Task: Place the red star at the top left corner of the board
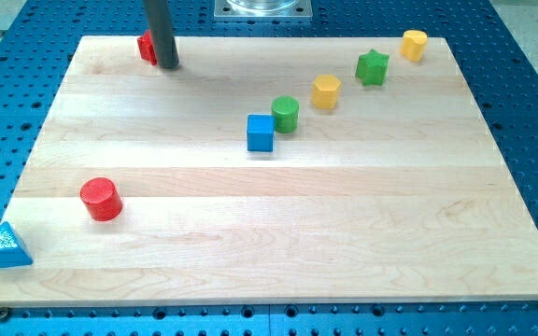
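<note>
The red star [145, 45] lies near the top left corner of the wooden board [269, 243], mostly hidden behind my rod. My tip [168, 65] rests on the board just to the right of the star, touching or almost touching it.
A red cylinder [100, 199] stands at the lower left. A blue triangle [5, 246] sits at the bottom left edge. A blue cube [261, 133], green cylinder [286, 114], yellow hexagon block [326, 91], green star [373, 67] and yellow cylinder [414, 44] run diagonally to the top right.
</note>
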